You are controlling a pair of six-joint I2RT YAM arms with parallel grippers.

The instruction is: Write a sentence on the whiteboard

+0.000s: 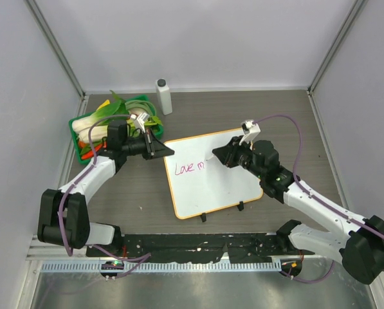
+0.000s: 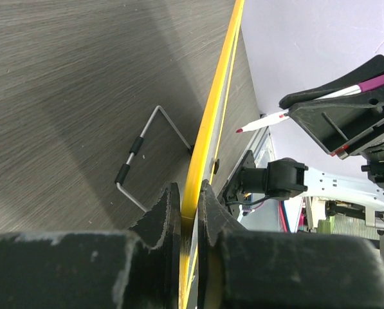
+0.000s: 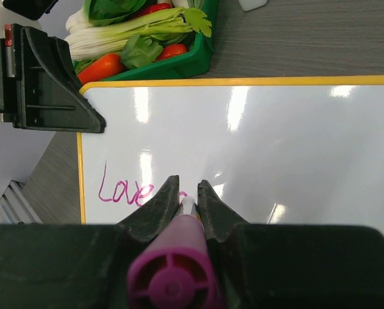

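Observation:
The whiteboard [image 1: 211, 174] stands tilted on its two black feet in the middle of the table, white with an orange frame. The sentence [image 1: 186, 168] in magenta ink reads "Love m"; in the right wrist view "Love" [image 3: 124, 188] shows. My left gripper [image 1: 161, 149] is shut on the board's upper left corner; its frame [image 2: 208, 135] runs edge-on between my jaws. My right gripper [image 1: 221, 154] is shut on a magenta marker [image 3: 175, 270], whose tip [image 2: 239, 131] points at the board just right of the "m".
A green tray [image 1: 134, 103] of vegetables stands at the back left, close behind the left gripper. A white bottle [image 1: 163, 96] stands behind the board. A wire stand [image 2: 143, 158] props the board from behind. Walls enclose the table on three sides.

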